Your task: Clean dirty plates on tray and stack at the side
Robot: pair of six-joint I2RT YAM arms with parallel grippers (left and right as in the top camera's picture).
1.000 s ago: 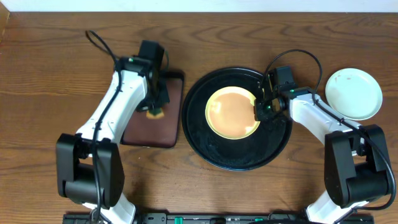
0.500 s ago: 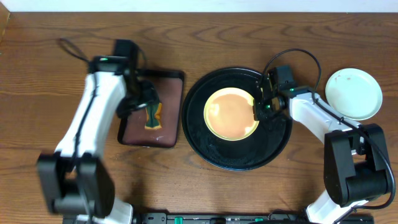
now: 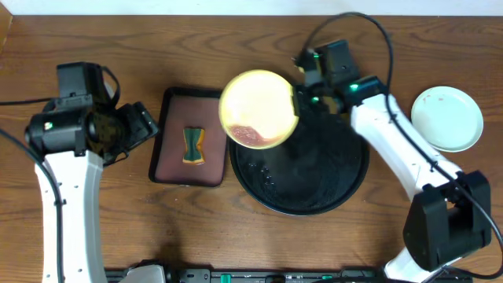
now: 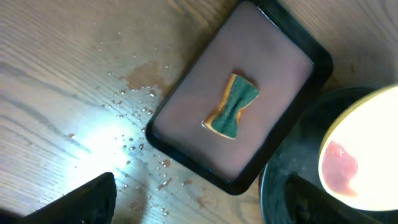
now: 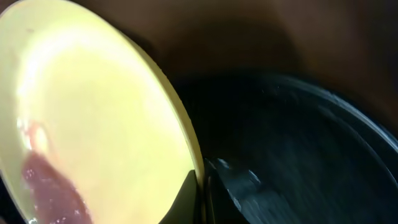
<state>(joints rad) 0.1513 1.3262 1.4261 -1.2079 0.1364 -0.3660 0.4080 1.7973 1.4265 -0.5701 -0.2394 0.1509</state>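
Note:
A pale yellow plate (image 3: pixel 259 106) with a red-brown smear hangs tilted above the left rim of the round black tray (image 3: pixel 314 189). My right gripper (image 3: pixel 298 101) is shut on its right rim. In the right wrist view the fingers pinch the plate (image 5: pixel 93 118) edge at my right gripper (image 5: pixel 202 194), over the wet tray (image 5: pixel 298 143). A mint-blue plate (image 3: pixel 447 118) lies on the table at far right. My left gripper (image 3: pixel 145 126) hovers left of the scene, open and holding nothing; in the left wrist view my left gripper (image 4: pixel 200 183) has its jaws wide apart.
A rectangular dark brown tray (image 3: pixel 173 157) lies left of the black tray, with a green and yellow sponge (image 3: pixel 193 146) on it. In the left wrist view the sponge (image 4: pixel 233 106) lies loose, and water droplets (image 4: pixel 134 99) spot the wood beside the brown tray.
My left gripper opened, left the sponge on the brown tray and drew back to the left. My right gripper lifted the yellow plate off the black tray and tipped it up.

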